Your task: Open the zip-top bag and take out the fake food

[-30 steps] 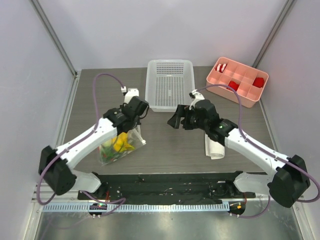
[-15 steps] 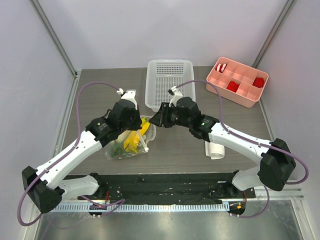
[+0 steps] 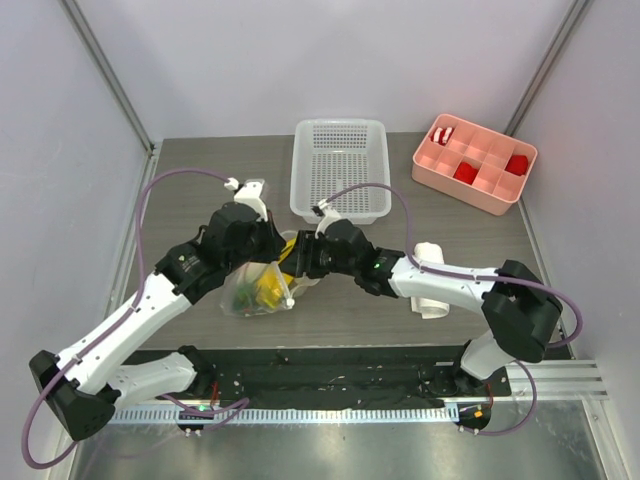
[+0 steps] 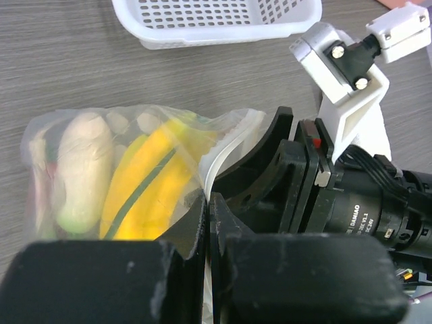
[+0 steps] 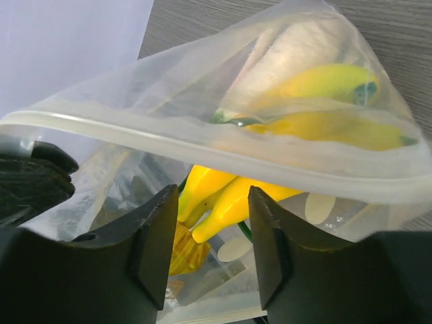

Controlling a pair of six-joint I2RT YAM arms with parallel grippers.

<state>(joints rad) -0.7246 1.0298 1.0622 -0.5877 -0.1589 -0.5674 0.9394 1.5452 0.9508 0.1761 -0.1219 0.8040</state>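
At the middle of the counter (image 3: 345,312), the zip-top bag (image 3: 262,292) is held by the left pincer (image 4: 208,223), pressed together on its rim. The right pincer (image 5: 212,250) stands spread at the mouth (fake food (image 5: 324,101) inside). Opening step: next, pinch the opposite lip and pull apart.

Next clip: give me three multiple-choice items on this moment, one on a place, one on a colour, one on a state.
1. Where does the white basket stand?
A) at the far side of the table, beyond the zip-top bag
B) at the near edge, between the arm bases
C) in the near left corner

2. What colour is the divided tray at the far right?
A) blue
B) pink
C) green

3. How is the left tool?
A) wide open above the basket
B) out of view
C) shut on the bag's edge

Answers:
1. A, the top view shows it behind the bag.
2. B, its walls are pink.
3. C, the left wrist view shows it pinched on the film.
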